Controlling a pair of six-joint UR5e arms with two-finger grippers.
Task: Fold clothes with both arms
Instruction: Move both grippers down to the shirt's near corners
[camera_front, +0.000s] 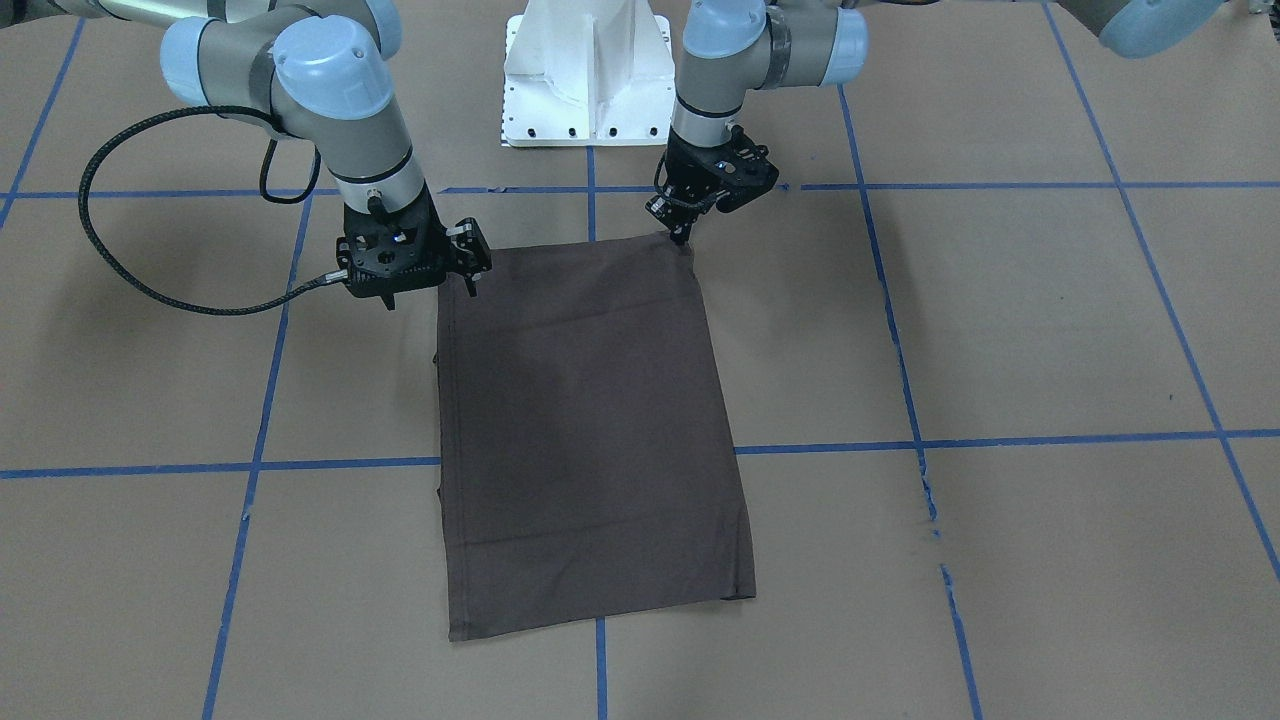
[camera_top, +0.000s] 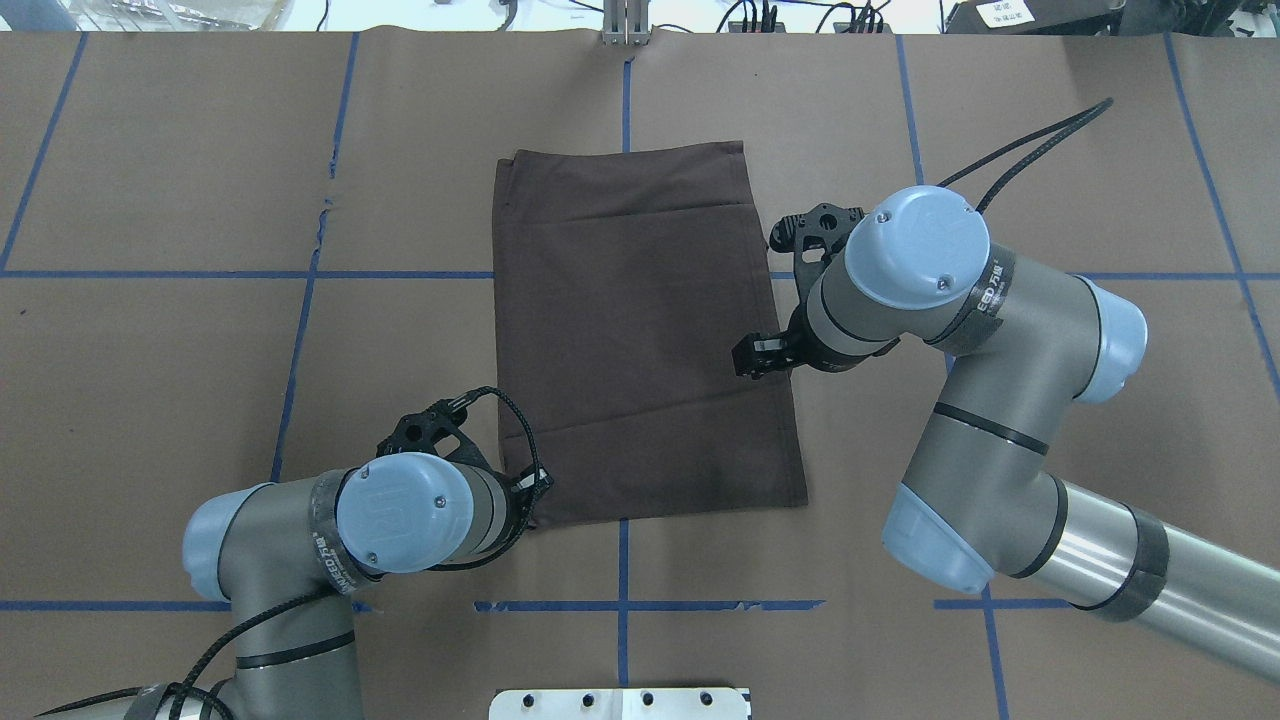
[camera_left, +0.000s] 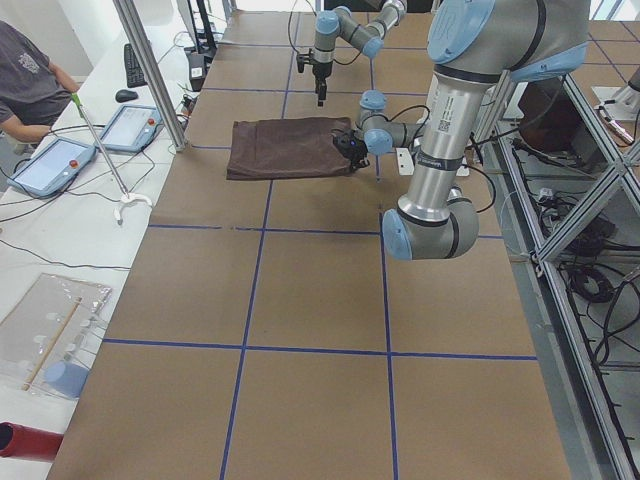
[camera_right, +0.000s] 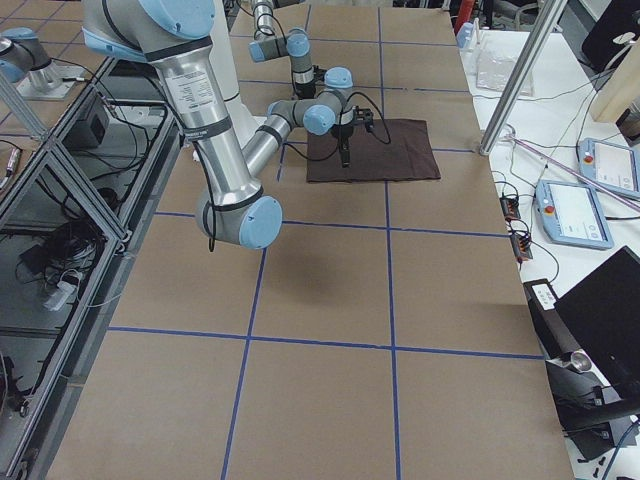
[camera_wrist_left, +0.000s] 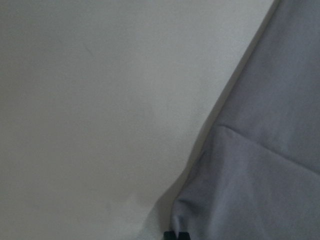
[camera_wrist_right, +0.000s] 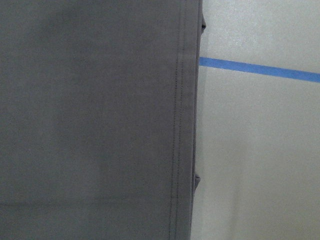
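The T-shirt (camera_front: 590, 420) lies flat on the table (camera_front: 1000, 330) as a folded rectangle, one short edge toward my base. My left gripper (camera_front: 682, 238) sits at a corner of that edge, jaws seemingly pinched on the cloth. The fabric puckers toward them in the wrist view, so I judge I hold it to lift the next fold. My right gripper (camera_front: 472, 280) hangs over the other long edge, toward the same end. It is open.
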